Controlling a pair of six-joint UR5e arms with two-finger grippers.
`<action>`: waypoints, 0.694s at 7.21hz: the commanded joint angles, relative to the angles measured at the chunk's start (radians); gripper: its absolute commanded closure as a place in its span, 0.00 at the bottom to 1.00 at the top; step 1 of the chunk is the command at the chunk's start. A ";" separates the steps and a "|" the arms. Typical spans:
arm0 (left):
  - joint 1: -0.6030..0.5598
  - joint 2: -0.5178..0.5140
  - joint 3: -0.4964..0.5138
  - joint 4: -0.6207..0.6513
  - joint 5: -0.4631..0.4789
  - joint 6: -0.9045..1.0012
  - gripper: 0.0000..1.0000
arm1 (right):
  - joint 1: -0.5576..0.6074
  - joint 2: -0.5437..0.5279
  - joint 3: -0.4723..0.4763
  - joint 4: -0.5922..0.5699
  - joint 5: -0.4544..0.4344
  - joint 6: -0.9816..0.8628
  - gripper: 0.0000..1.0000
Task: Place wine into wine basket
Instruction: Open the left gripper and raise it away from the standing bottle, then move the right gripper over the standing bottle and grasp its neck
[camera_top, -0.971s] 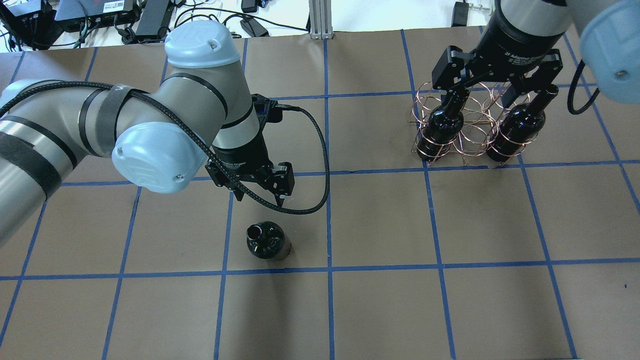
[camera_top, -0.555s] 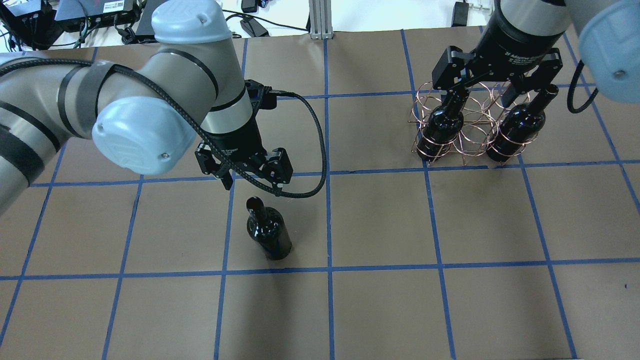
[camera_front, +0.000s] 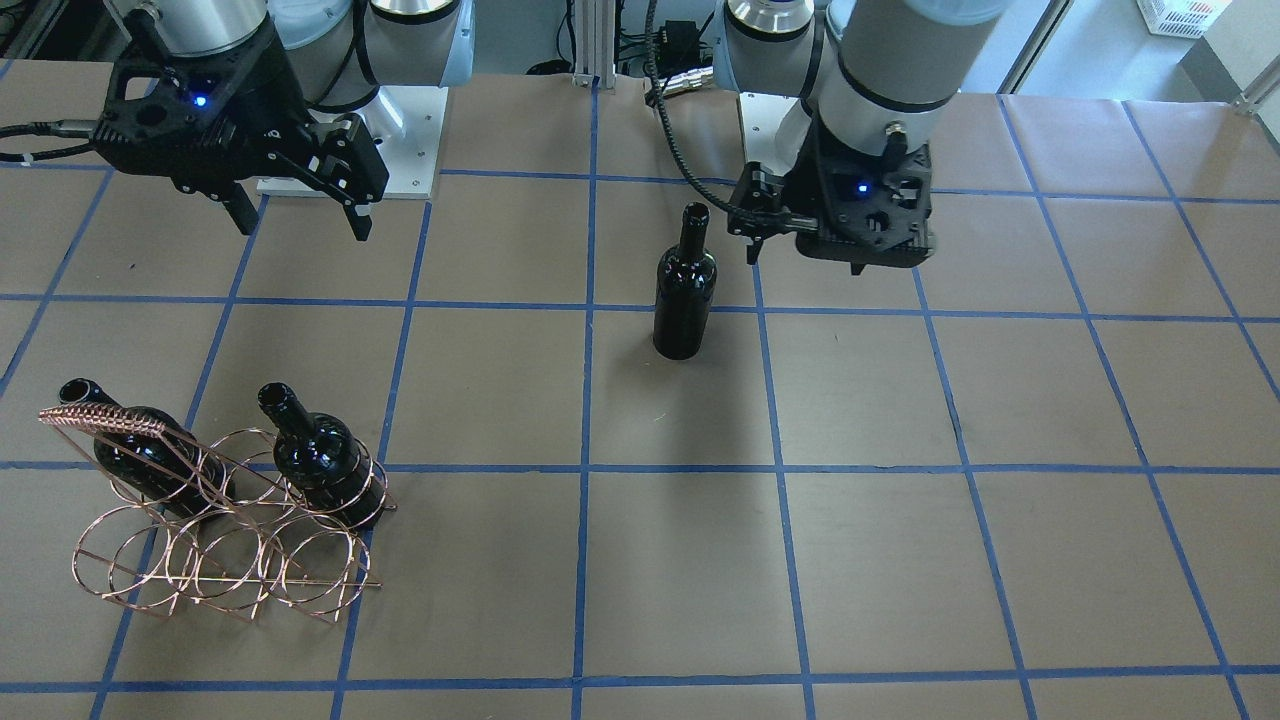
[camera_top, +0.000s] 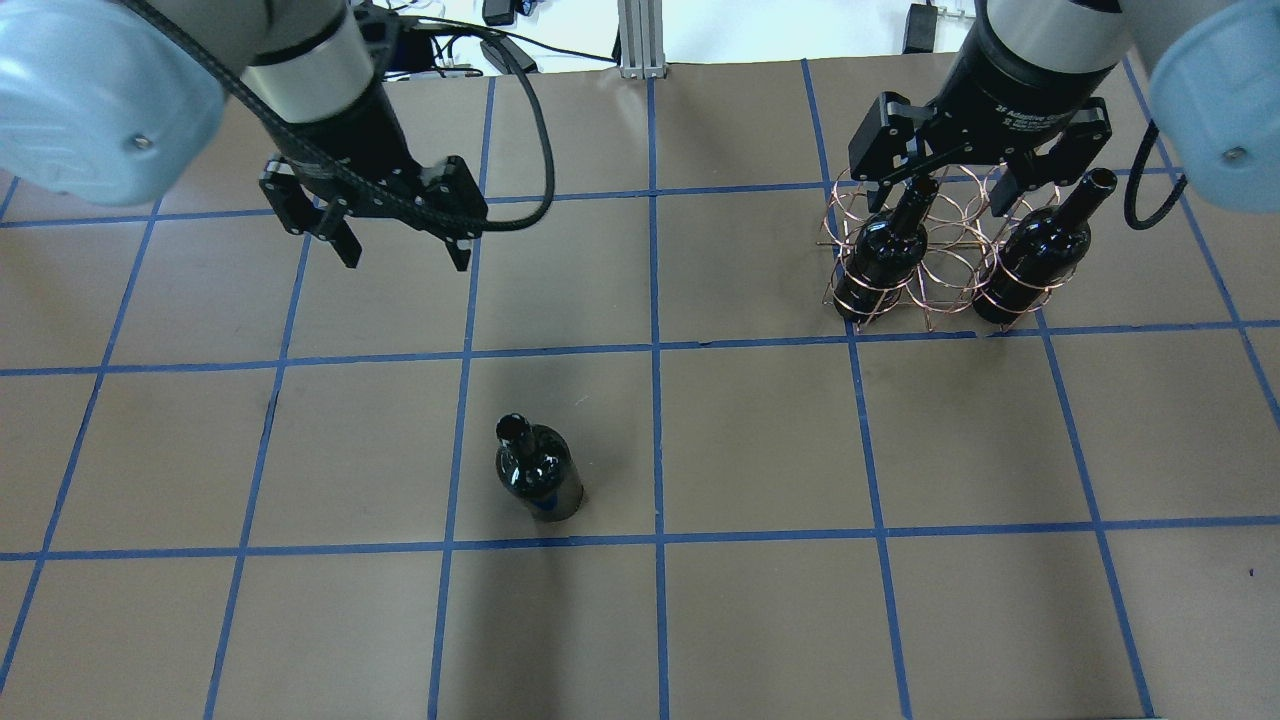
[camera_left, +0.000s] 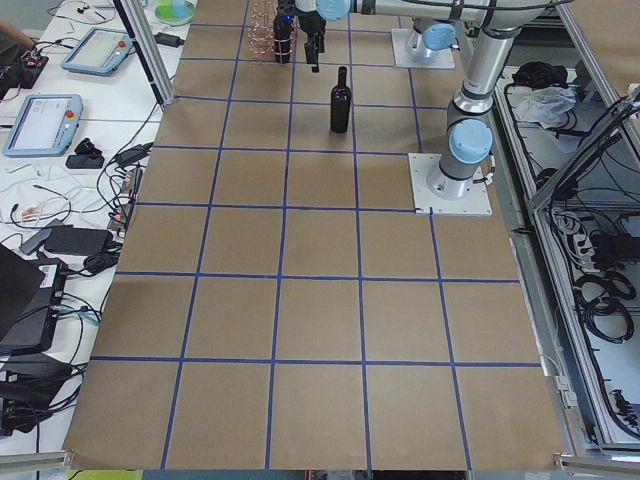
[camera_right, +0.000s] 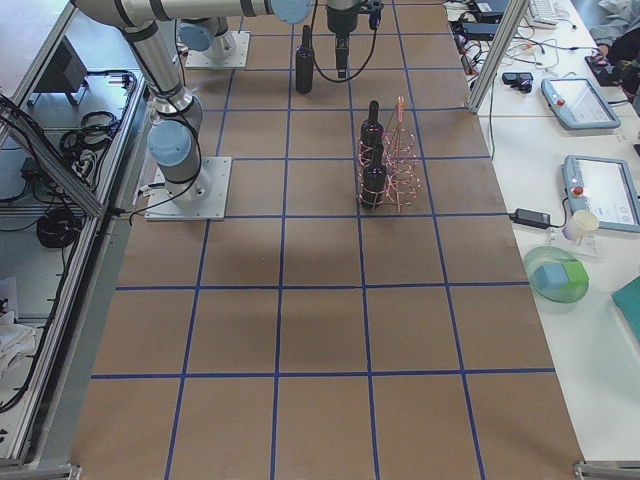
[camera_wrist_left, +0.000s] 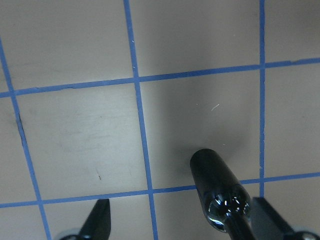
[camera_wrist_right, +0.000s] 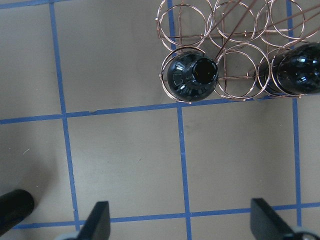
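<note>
A loose black wine bottle (camera_top: 538, 475) stands upright on the table, also in the front view (camera_front: 685, 290) and low in the left wrist view (camera_wrist_left: 217, 192). My left gripper (camera_top: 405, 258) is open and empty, raised behind and left of it (camera_front: 806, 260). The copper wire wine basket (camera_top: 945, 262) sits at the far right (camera_front: 200, 560) with two bottles in its outer rings (camera_top: 885, 250) (camera_top: 1040, 250); the middle rings hold nothing. My right gripper (camera_top: 958, 195) is open and empty, hovering above the basket (camera_wrist_right: 235, 50), apart from both bottles.
The brown paper table (camera_top: 760, 450) has a blue tape grid. Cables and power bricks (camera_top: 300, 40) lie beyond the far edge. Both robot bases (camera_front: 400, 150) stand on the table's robot side. Tablets and a bowl (camera_right: 555, 275) sit on a side bench.
My left gripper has risen and pulled back to the far left, away from the loose bottle. The bottle's neck has swung from leaning to upright. The right gripper has barely moved.
</note>
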 joint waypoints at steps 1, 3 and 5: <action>0.178 0.021 0.039 0.004 0.021 0.003 0.00 | 0.140 0.009 -0.007 -0.007 0.000 0.280 0.00; 0.194 0.044 0.025 -0.002 0.028 0.001 0.00 | 0.277 0.044 -0.005 -0.005 -0.002 0.531 0.00; 0.223 0.043 0.020 -0.001 0.029 0.032 0.00 | 0.406 0.132 -0.008 -0.080 0.000 0.667 0.00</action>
